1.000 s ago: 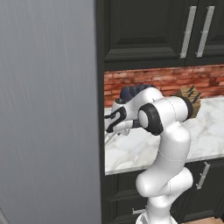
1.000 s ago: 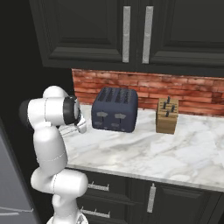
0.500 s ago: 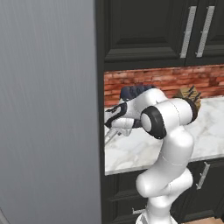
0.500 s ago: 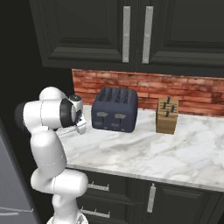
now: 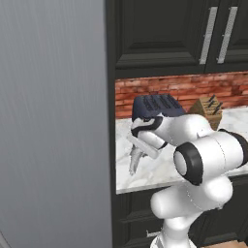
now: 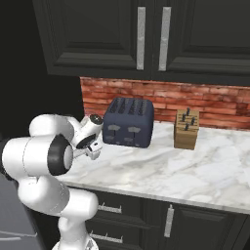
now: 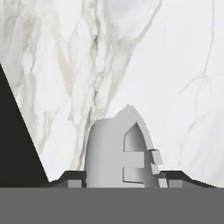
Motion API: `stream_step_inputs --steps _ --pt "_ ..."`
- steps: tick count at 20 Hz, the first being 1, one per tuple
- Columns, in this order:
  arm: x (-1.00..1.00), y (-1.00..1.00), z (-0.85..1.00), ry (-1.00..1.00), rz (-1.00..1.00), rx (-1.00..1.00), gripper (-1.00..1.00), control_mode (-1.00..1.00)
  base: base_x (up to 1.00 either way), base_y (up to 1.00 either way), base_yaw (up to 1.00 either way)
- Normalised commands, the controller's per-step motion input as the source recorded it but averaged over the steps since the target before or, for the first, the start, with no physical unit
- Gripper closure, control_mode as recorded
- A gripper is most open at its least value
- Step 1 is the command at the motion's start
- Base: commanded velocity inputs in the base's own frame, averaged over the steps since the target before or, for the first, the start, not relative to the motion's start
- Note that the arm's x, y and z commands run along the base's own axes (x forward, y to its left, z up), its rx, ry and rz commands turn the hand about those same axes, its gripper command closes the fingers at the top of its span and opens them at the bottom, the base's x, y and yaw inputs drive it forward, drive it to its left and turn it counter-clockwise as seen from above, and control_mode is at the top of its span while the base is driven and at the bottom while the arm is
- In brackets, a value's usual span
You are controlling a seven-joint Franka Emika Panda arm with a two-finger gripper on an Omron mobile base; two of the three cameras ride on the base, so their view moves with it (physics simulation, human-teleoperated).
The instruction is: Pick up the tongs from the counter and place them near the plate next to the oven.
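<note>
Left base view, L to R: tall grey panel (image 5: 53, 121), then my claw (image 5: 137, 151) at the counter's (image 5: 150, 177) left end. The tongs (image 5: 132, 164) hang down from it, low end just above or on the marble, can't tell which. Dark toaster (image 5: 156, 107) behind, knife block (image 5: 209, 109) further R.

Hand view: grey metal sits btwn my tips, both flush against it, so claw is clamped on the tongs.

Handling, my guess: light, stiff steel, smooth & slippery. The two arms are prob. springy, so a squeeze may flex them together. Long lever: held near one end it'll swing. Better hold approx. mid-length, across both arms, firm grip, slow moves.
</note>
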Motion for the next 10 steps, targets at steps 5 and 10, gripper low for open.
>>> stream_step_inputs --steps 5,10 --pt "-0.59 -0.29 0.53 0.00 0.24 0.00 1.00 -1.00 0.00 0.00 0.00" --pt "-0.54 -0.28 0.51 -0.02 0.18 -0.01 1.00 -1.00 0.00 0.00 0.00"
